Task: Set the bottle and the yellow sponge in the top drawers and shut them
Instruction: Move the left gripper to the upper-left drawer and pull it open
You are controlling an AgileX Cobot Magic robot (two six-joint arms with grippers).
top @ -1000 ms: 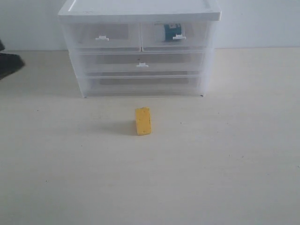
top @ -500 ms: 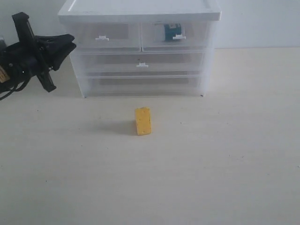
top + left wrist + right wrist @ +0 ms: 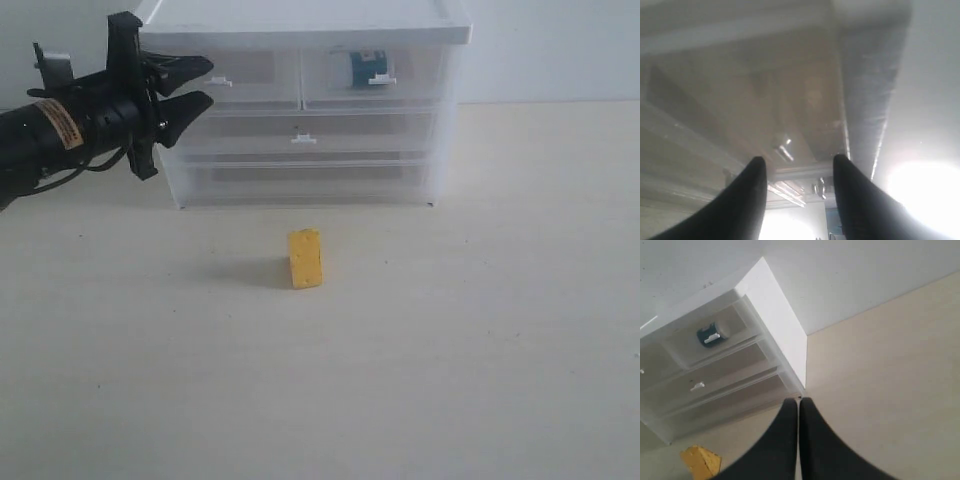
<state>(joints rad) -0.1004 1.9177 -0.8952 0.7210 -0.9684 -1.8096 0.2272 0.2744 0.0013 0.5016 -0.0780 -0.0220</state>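
Yellow sponge [image 3: 306, 258] stands on end, slightly tilted, on the pale worktop [image 3: 450, 330] in front of the cabinet [image 3: 440, 130], near its middle and apart from it. The white-topped translucent cabinet has both small upper drawers pushed in flush. The bottle [image 3: 362, 68], white with a teal-blue label, sits inside the top-right drawer [image 3: 415, 70], just behind that drawer's little white handle [image 3: 381, 79]. The top-left drawer [image 3: 250, 65] shows nothing inside.

The left claw [image 3: 205, 80] is at the cabinet's front left corner, level with the top-left drawer, its two black fingers spread partway with a clear gap and nothing between them. Whether the tips touch the drawer front cannot be told.

The right claw [image 3: 798, 401] shows only in its own wrist view. Its fingers are pressed together with nothing gripped, and it is off the cabinet's right side, above the worktop.
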